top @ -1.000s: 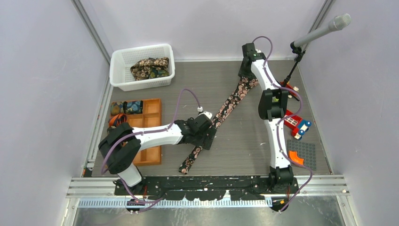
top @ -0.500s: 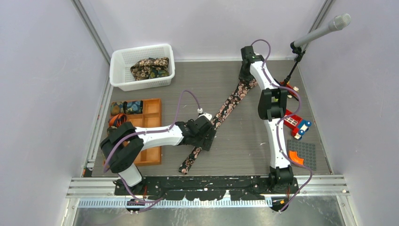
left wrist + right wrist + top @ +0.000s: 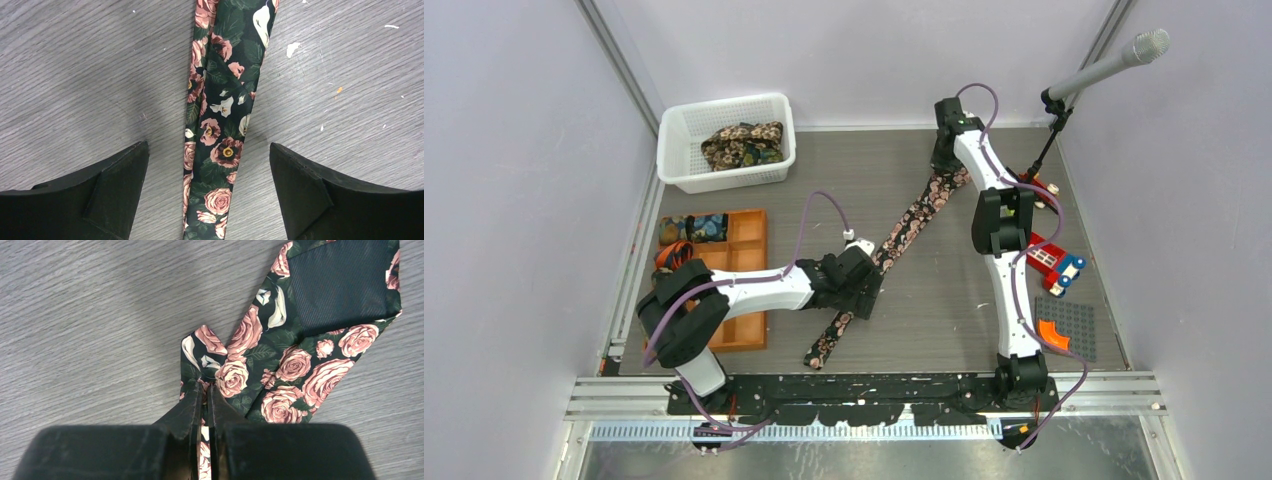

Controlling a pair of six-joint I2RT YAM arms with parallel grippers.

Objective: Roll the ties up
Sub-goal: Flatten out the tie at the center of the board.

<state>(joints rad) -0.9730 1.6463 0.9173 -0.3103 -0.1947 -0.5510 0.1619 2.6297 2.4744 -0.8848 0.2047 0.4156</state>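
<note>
A long black tie with pink-cream flowers [image 3: 904, 232] lies diagonally across the grey table, its narrow end near the front and its wide end at the back. My left gripper [image 3: 864, 290] is open, its jaws standing either side of the tie's narrow part [image 3: 215, 145], low over the table. My right gripper [image 3: 943, 160] is shut on a fold of the tie [image 3: 280, 355] near its wide end, where the black lining shows. More ties lie bunched in the white basket [image 3: 742, 144], and rolled ones sit in the orange tray [image 3: 692, 228].
The white mesh basket [image 3: 679, 170] stands at the back left. The orange compartment tray [image 3: 746, 330] lies under my left arm. Toy bricks [image 3: 1054, 262] and a grey baseplate [image 3: 1069, 325] lie at the right. A microphone stand [image 3: 1064, 95] rises at the back right.
My right gripper has moved slightly down near the tie's wide end. My left gripper has barely moved.
</note>
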